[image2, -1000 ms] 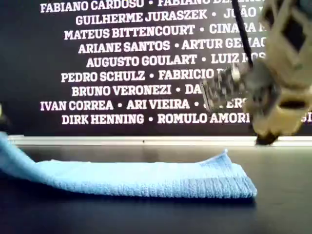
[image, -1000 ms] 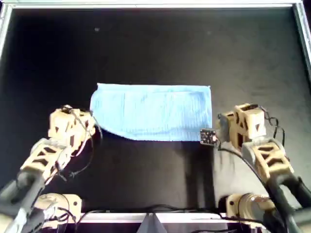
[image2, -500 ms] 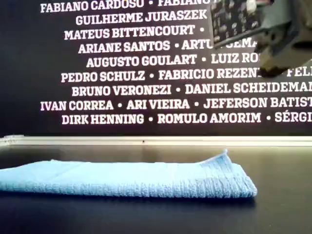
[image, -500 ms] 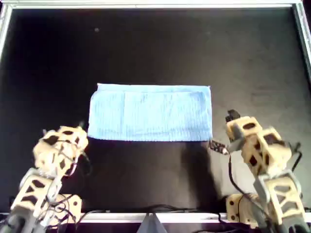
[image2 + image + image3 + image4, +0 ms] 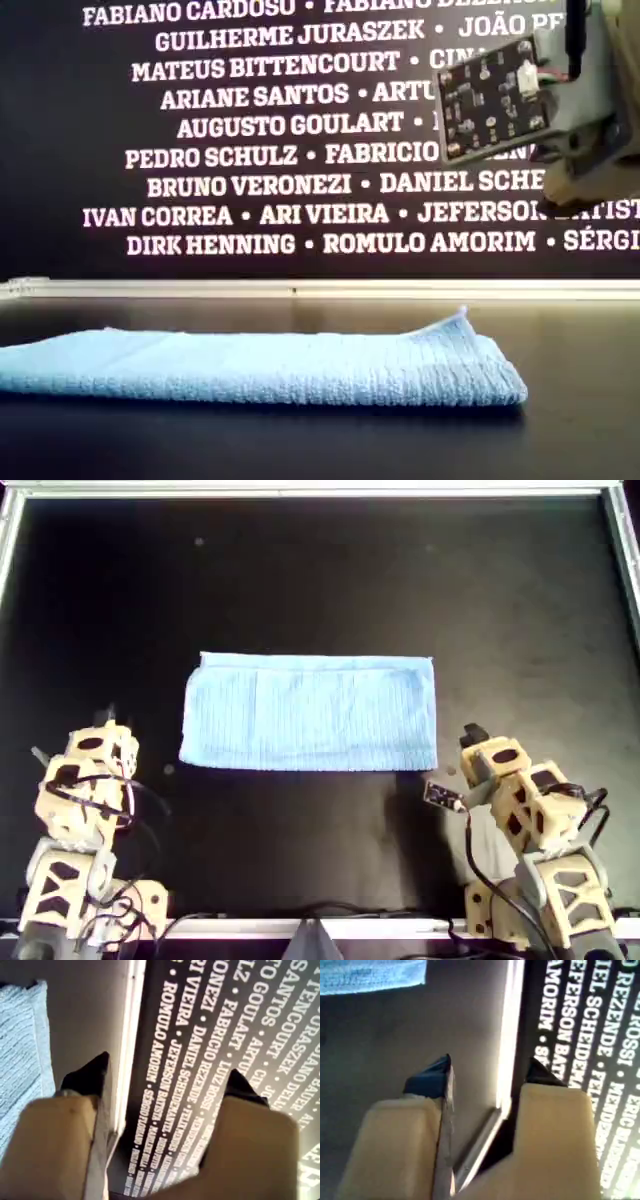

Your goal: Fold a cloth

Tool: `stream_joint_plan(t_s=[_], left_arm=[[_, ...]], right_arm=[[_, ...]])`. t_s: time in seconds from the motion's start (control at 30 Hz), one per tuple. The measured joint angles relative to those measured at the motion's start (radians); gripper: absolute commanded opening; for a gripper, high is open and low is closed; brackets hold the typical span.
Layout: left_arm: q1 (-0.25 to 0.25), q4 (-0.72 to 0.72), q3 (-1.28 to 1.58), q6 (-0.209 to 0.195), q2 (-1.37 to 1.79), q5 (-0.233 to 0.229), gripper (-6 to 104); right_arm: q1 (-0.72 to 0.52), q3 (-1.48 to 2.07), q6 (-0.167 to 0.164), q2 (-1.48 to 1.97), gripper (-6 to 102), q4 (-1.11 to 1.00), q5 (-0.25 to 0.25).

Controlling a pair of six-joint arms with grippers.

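Observation:
The light sky-blue cloth (image 5: 310,712) lies flat on the black table as a wide rectangle, doubled over, with its thick end at the exterior view's right (image 5: 270,365). My first gripper (image 5: 100,730) is open and empty, off the cloth's near left corner in the overhead view. Its wrist view shows spread jaws (image 5: 167,1067) and the cloth's end (image 5: 20,1045) beside them. My second gripper (image 5: 475,738) is open and empty, just off the cloth's near right corner in the overhead view. Its wrist view shows spread jaws (image 5: 490,1062), the cloth (image 5: 370,975) apart from them.
A metal rim (image 5: 300,490) frames the black table. A dark wall with white names (image 5: 250,150) stands behind it. A small circuit board (image 5: 440,795) sticks out from the second arm, large in the exterior view (image 5: 490,95). Arm bases (image 5: 130,900) sit at the near edge.
The first gripper has let go of the cloth's raised near left corner, which now lies flat. Both arms have drawn back from the cloth toward the near edge.

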Motion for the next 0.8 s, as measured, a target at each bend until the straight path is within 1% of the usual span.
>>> stream_joint_plan(t_s=[0.2, 0.33, 0.37, 0.47, 0.53, 0.63, 0.73, 0.8], left_arm=[[0.000, 0.000, 0.000, 0.000, 0.000, 0.000, 80], [0.000, 0.000, 0.000, 0.000, 0.000, 0.000, 80], [0.000, 0.000, 0.000, 0.000, 0.000, 0.000, 80], [0.000, 0.000, 0.000, 0.000, 0.000, 0.005, 80], [0.000, 0.000, 0.000, 0.000, 0.000, 0.005, 80], [0.000, 0.000, 0.000, 0.000, 0.000, 0.005, 80], [0.000, 0.000, 0.002, 0.000, 0.000, 0.005, 80], [0.000, 0.000, 0.009, 0.000, 0.000, 0.005, 80]], right_arm=[[0.003, 0.011, -0.002, -0.012, 58, 0.000, 0.000], [0.018, -0.014, -0.002, -0.149, 58, 0.000, 0.000], [0.018, -0.026, -0.006, -0.201, 58, -0.002, 0.000], [0.018, -0.098, -0.049, -0.419, 59, -0.003, 0.000], [0.018, -0.193, -0.069, -0.595, 64, -0.003, 0.000], [0.018, -0.331, -0.080, -0.856, 75, -0.003, 0.000], [0.017, -0.420, -0.078, -1.042, 84, -0.003, 0.000], [0.017, -0.457, -0.078, -1.111, 85, -0.003, 0.000]])
